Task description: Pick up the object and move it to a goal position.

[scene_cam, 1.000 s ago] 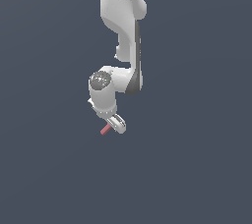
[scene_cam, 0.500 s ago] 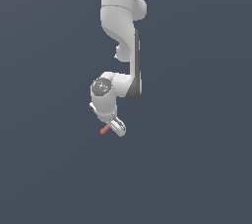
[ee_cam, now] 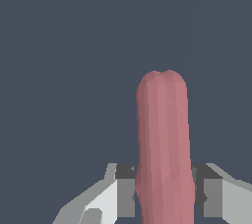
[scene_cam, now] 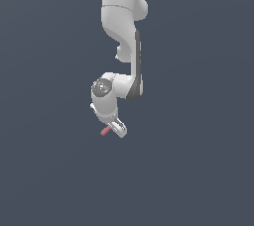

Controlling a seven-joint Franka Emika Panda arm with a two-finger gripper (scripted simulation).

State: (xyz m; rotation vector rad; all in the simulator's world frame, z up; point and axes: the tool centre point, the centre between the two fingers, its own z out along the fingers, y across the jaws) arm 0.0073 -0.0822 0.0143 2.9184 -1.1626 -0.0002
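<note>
My tool (ee_cam: pixel 165 196) is clamped on the pinkish stick (ee_cam: pixel 163 149), which pokes out at lower centre-left of the exterior view, so I judge a slow, steady carry best, keeping it square between the pads.

Pink-red stick (ee_cam: pixel 164 144) held in pincer (ee_cam: pixel 165 194). One finger (ee_cam: pixel 125 191) pressed on each side. Stick pokes out past fingertips. Plain dark grey behind.
</note>
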